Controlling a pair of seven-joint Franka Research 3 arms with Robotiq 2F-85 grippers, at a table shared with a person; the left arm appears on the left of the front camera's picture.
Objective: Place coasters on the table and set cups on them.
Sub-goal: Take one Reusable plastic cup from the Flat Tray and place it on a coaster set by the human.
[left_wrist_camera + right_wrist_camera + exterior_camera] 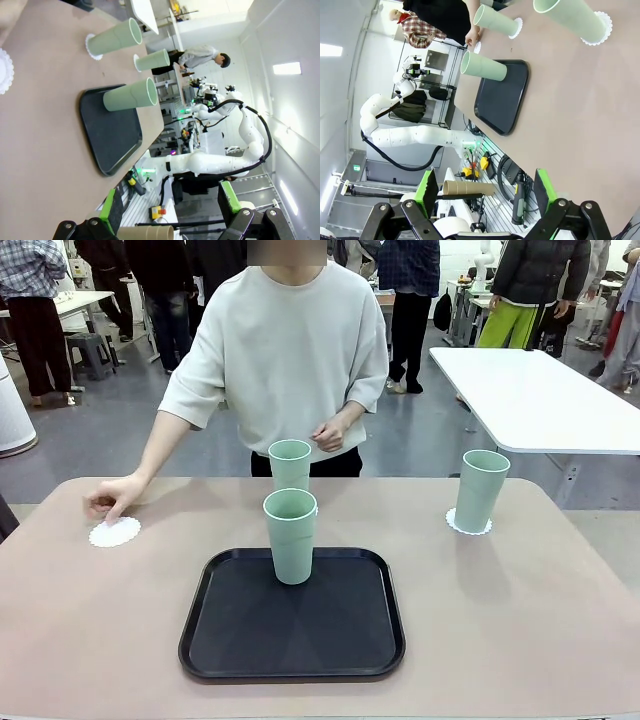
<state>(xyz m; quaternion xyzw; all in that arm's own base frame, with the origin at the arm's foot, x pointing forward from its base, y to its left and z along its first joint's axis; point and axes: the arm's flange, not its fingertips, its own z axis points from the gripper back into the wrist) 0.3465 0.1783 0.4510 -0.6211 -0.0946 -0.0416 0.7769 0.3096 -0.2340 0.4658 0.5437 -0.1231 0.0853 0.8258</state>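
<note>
Coaster [114, 532] is getting pressed down on the left side of the table [520, 640] by the person's hand [105, 502], guessing it's for the cup [290, 535] waiting on the tray [230, 640]. Left fingers [108, 214] and right fingers [429, 186] sit spread apart, holding nothing.

No words, labels, brand marks, numbers or signs can be read in any of the views. The pale green cups [291, 535], the white lacy coasters [114, 532], the black tray [292, 625] and the beige surface [520, 610] are all plain and unprinted. Items in the room behind are too small and blurred to show any lettering.
</note>
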